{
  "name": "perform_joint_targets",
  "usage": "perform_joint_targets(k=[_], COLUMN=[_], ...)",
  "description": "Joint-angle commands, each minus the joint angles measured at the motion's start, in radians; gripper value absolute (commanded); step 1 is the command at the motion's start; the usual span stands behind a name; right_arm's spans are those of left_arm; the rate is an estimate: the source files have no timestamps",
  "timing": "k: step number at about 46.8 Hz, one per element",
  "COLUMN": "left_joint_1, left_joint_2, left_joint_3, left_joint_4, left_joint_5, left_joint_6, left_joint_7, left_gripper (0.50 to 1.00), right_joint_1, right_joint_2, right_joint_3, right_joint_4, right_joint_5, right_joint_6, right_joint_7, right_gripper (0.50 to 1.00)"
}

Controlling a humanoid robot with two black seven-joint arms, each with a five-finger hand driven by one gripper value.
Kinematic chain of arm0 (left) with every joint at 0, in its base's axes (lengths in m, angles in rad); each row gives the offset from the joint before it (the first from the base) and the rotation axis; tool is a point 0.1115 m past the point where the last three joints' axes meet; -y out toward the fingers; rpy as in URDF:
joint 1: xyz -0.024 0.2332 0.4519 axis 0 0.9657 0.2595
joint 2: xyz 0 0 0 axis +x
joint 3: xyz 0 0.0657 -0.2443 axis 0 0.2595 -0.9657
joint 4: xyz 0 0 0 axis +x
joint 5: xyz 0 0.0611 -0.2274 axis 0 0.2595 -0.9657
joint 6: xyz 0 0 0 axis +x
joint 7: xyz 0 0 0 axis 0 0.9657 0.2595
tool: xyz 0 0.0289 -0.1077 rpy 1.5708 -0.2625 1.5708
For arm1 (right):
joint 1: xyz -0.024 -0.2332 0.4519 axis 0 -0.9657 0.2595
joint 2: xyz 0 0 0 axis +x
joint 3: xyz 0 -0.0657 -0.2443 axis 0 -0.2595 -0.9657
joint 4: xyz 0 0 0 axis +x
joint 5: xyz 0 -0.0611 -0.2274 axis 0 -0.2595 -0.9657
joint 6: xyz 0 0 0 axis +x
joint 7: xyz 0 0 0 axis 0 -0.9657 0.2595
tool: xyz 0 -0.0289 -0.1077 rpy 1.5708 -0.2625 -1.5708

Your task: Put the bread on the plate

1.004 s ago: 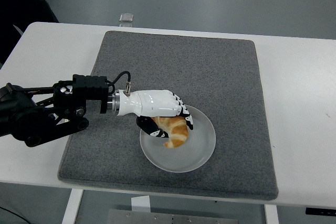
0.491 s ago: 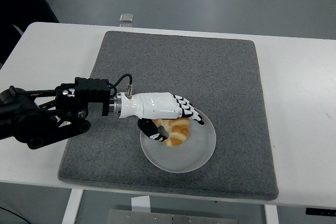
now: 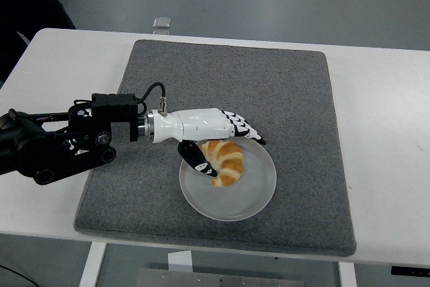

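You have one plate (image 3: 252,193) on the grey mat (image 3: 269,85), holding one piece of bread (image 3: 224,159), a croissant. Your left hand (image 3: 215,132) hovers at the plate's upper left rim, fingers (image 3: 247,130) spread, grasping nothing.

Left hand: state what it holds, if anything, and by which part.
Nothing. The left hand has its fingers spread above the croissant, which lies free on the plate.
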Motion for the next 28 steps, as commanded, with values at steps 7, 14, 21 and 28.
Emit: perform_joint_targets(k=[7, 14, 21, 28], left_joint_1=[-0.042, -0.052, -0.079, -0.107], left_joint_2=[0.031, 0.068, 0.086, 0.143], left_joint_3=[-0.072, -0.25, -0.356, -0.356], left_joint_4=[0.002, 0.041, 0.129, 0.195], left_joint_5=[-0.257, -0.479, -0.646, -0.809], left_joint_6=[-0.181, -0.479, -0.61, -0.61], left_joint_7=[0.0, 0.007, 0.02, 0.026], left_gripper=[1.0, 1.0, 1.0, 1.0], right_joint_1=[0.0, 0.0, 0.0, 0.0], right_joint_2=[0.0, 0.0, 0.0, 0.0], right_joint_3=[0.0, 0.0, 0.0, 0.0], right_joint_4=[0.0, 0.0, 0.0, -0.001], right_joint_5=[0.0, 0.0, 0.0, 0.0], right_joint_6=[0.0, 0.0, 0.0, 0.0], right_joint_7=[0.0, 0.0, 0.0, 0.0], right_gripper=[0.952, 0.952, 0.952, 0.952])
